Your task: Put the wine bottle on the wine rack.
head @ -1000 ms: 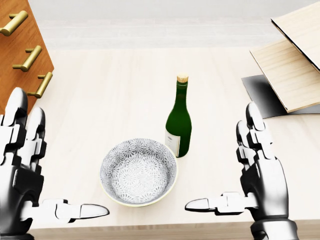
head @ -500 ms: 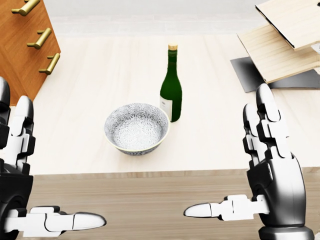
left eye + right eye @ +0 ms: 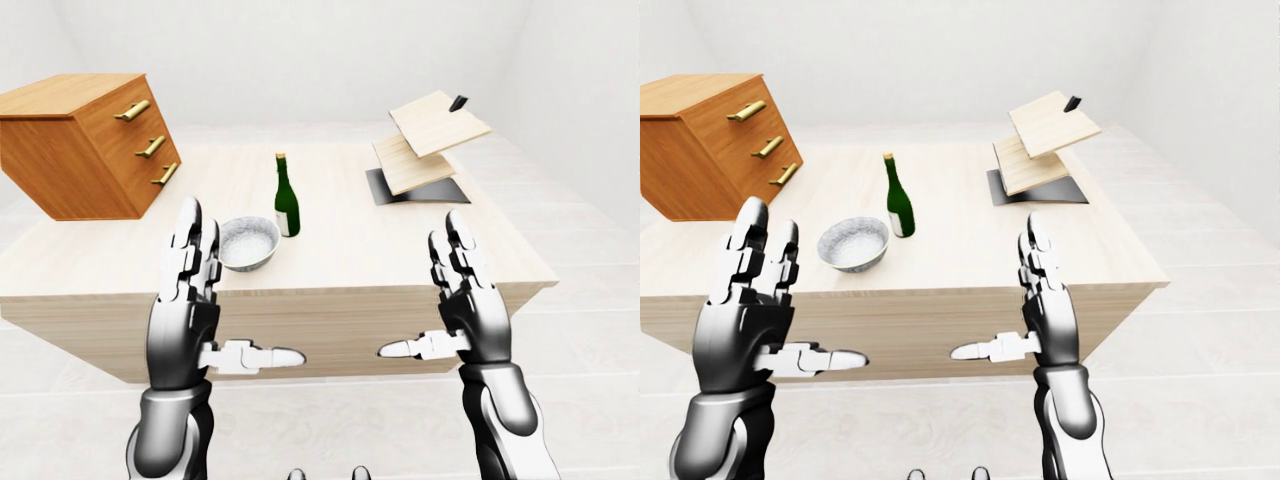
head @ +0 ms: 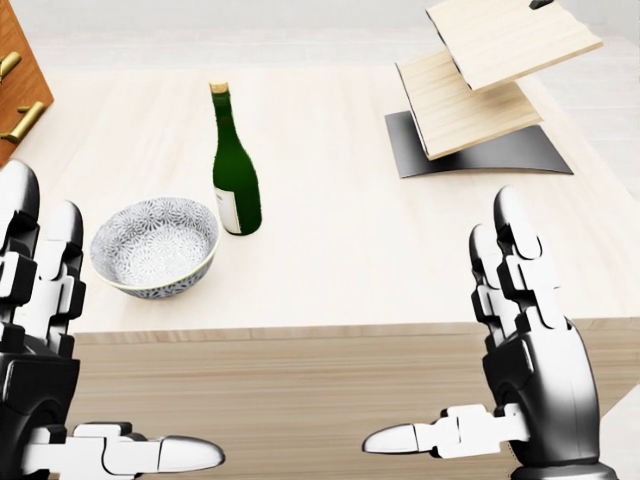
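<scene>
While both hands hang raised short of the table's near edge, the left hand [image 3: 185, 320] and the right hand [image 3: 468, 318] each hold their fingers spread wide, two pointing up and the thumb turned inward toward the other hand, with nothing between them. The green wine bottle [image 4: 232, 170] stands upright on the pale wooden table [image 4: 340, 240], beyond the left hand's fingertips and toward the right of them in the head view, with its cork on. Just beside it, on the side nearer the left fingers, sits a patterned bowl [image 4: 154, 246]. The wooden wine rack [image 4: 490, 85], on its dark base, lies well beyond the right hand's fingertips. A wooden drawer chest [image 3: 90, 145] stands beyond the left hand, up and to the left.
</scene>
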{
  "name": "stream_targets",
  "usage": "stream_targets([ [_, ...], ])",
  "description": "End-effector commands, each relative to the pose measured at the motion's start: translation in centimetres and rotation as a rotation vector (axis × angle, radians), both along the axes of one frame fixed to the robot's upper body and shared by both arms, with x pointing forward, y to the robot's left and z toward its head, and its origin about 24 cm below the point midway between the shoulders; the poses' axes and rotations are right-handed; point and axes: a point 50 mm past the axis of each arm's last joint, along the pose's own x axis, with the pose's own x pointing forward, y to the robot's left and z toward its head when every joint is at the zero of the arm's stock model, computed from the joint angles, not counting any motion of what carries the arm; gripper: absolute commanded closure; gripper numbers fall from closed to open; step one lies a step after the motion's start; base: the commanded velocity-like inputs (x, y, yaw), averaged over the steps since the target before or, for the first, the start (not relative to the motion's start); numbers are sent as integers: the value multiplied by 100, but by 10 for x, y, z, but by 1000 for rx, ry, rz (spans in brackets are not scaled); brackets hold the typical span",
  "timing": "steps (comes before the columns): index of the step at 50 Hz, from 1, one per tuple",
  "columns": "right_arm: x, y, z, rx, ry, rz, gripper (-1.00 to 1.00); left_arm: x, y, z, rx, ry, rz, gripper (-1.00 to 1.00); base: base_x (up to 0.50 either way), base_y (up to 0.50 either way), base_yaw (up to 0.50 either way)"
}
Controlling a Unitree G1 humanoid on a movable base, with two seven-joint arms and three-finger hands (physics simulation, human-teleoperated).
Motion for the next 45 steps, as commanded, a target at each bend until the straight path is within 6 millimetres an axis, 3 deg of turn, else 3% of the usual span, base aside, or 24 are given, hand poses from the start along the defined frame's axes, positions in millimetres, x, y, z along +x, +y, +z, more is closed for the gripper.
stream_targets([
  [1, -2, 2, 0, 8, 2, 18, -100, -1, -1, -2, -1, 12, -9, -100, 0, -50, 0],
  [11, -1, 2, -1, 21, 4, 23, -100, 2, 0, -13, -1, 65, -8, -100, 0, -43, 0],
  [45, 3, 2, -9, 54, 42, 15, -100, 2, 0, -20, -3, 103, -4, -100, 0, 0, 50],
])
